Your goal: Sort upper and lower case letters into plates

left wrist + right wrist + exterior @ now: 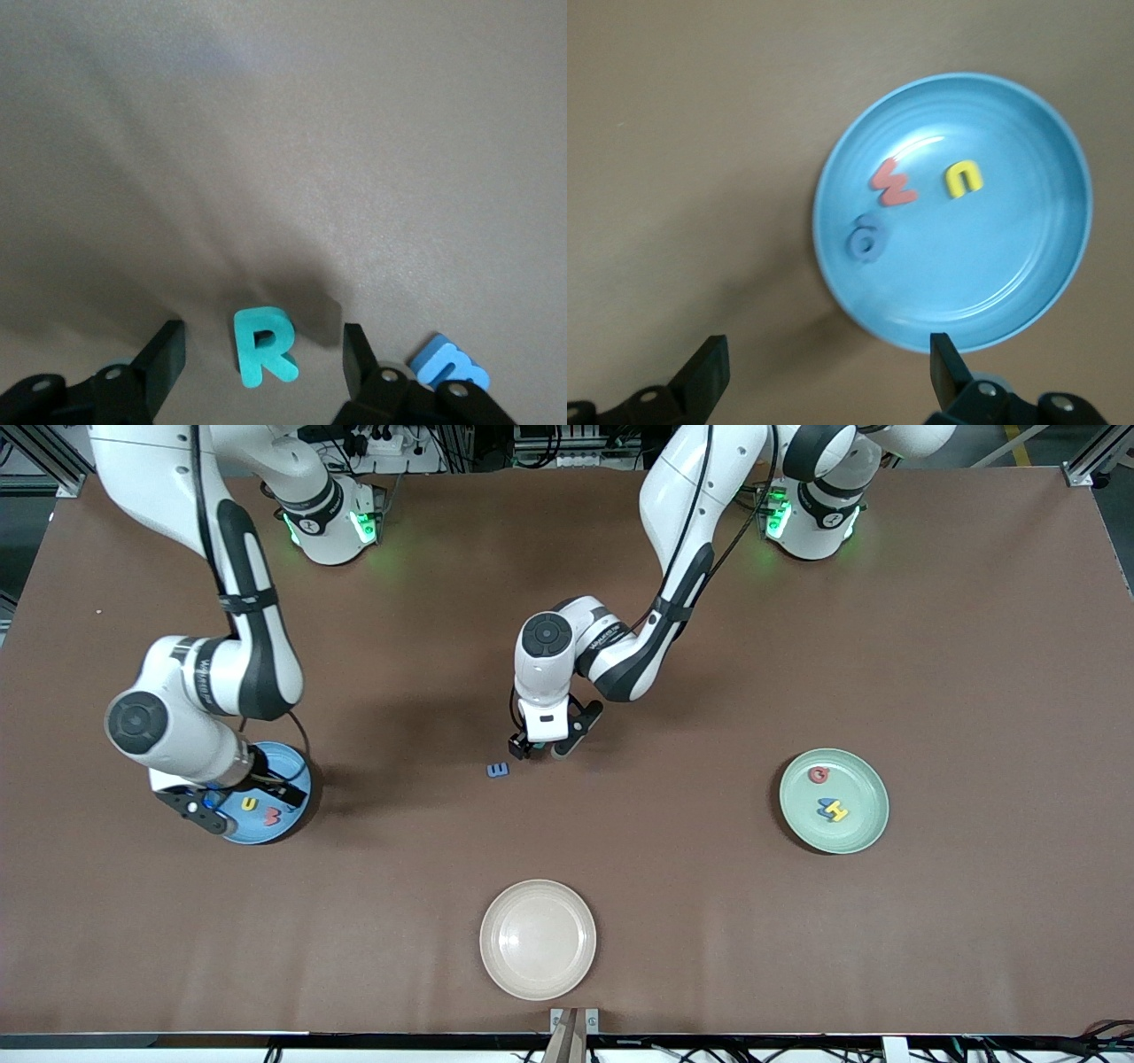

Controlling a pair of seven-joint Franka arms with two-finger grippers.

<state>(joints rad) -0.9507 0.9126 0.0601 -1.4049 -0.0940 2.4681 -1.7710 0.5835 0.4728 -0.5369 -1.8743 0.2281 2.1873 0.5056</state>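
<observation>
My left gripper is open and low at the table's middle. In the left wrist view its fingers stand on either side of a teal letter R, not touching it. A blue letter m lies just beside it. My right gripper is open and empty over the edge of the blue plate at the right arm's end. The blue plate holds a red w, a yellow u and a blue letter. The mint green plate holds a red G and a blue and a yellow letter.
A cream-beige plate with nothing on it sits near the table's front edge, nearer to the front camera than the blue m. The brown table stretches wide between the plates.
</observation>
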